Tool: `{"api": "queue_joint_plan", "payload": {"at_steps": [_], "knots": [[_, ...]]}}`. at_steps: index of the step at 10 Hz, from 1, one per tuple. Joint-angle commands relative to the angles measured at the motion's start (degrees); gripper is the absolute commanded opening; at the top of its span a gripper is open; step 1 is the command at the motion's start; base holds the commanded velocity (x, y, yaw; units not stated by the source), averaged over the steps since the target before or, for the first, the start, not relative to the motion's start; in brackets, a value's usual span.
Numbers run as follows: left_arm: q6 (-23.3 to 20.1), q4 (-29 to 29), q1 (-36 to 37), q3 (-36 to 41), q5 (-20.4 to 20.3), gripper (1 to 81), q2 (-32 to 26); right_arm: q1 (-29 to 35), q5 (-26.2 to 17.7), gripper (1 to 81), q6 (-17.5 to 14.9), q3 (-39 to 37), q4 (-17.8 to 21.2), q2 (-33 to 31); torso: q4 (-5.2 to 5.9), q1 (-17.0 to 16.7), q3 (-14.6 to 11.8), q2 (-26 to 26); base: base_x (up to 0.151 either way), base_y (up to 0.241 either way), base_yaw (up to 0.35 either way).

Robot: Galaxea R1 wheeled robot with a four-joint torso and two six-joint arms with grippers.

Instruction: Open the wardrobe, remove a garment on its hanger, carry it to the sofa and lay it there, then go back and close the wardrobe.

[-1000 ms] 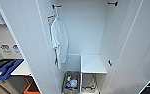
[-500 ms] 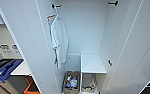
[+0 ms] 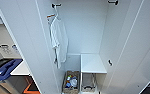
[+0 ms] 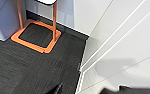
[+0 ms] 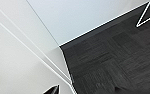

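Wardrobe (image 3: 91,30) wide open ahead, left door (image 3: 23,37) just beside left pincer (image 4: 88,91), right door (image 3: 141,50) beside right pincer (image 5: 84,91); both pincers are open. Probably closing time: press each door's outer face, swing inward evenly, clear of white shirt (image 3: 59,40).
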State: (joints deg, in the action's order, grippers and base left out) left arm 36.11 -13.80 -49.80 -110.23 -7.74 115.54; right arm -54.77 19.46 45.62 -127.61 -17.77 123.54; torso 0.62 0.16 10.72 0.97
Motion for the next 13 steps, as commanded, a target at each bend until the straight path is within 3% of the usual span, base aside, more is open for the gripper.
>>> {"api": "queue_joint_plan", "payload": {"at_steps": [1,3,4,6,9,13], "knots": [[1.86,-0.35,15.99,0.27,15.72,81.1,0.55,12.25,-5.21,81.1,7.01,-3.94,0.11,-5.12,0.0,0.0,0.0,0.0,0.0,0.0,0.0],[1.86,-0.01,21.01,-0.34,21.79,81.1,4.26,17.36,-8.27,81.1,9.66,-5.97,0.19,-3.81,0.0,0.02,0.02,-0.02,0.0,0.0,0.0],[1.86,0.35,21.97,-0.78,21.89,81.1,5.49,20.16,-10.14,81.1,9.93,-6.15,0.81,-2.48,0.0,0.05,0.04,-0.04,0.0,0.0,0.0],[1.95,0.62,21.98,-2.45,23.03,81.1,8.83,22.46,-12.34,81.1,13.97,-3.16,1.07,1.21,0.0,0.09,0.09,-0.09,0.0,0.0,0.0],[1.86,0.35,20.92,-3.24,23.21,81.1,15.85,18.09,-11.99,81.1,14.68,6.93,-0.15,11.03,0.0,0.13,0.13,-0.13,0.0,0.0,0.0],[1.68,-0.61,16.89,-8.68,23.21,81.1,27.98,11.57,-11.46,81.1,14.41,12.66,-7.09,20.19,0.0,0.13,0.15,-0.15,0.0,0.0,0.0]]}}
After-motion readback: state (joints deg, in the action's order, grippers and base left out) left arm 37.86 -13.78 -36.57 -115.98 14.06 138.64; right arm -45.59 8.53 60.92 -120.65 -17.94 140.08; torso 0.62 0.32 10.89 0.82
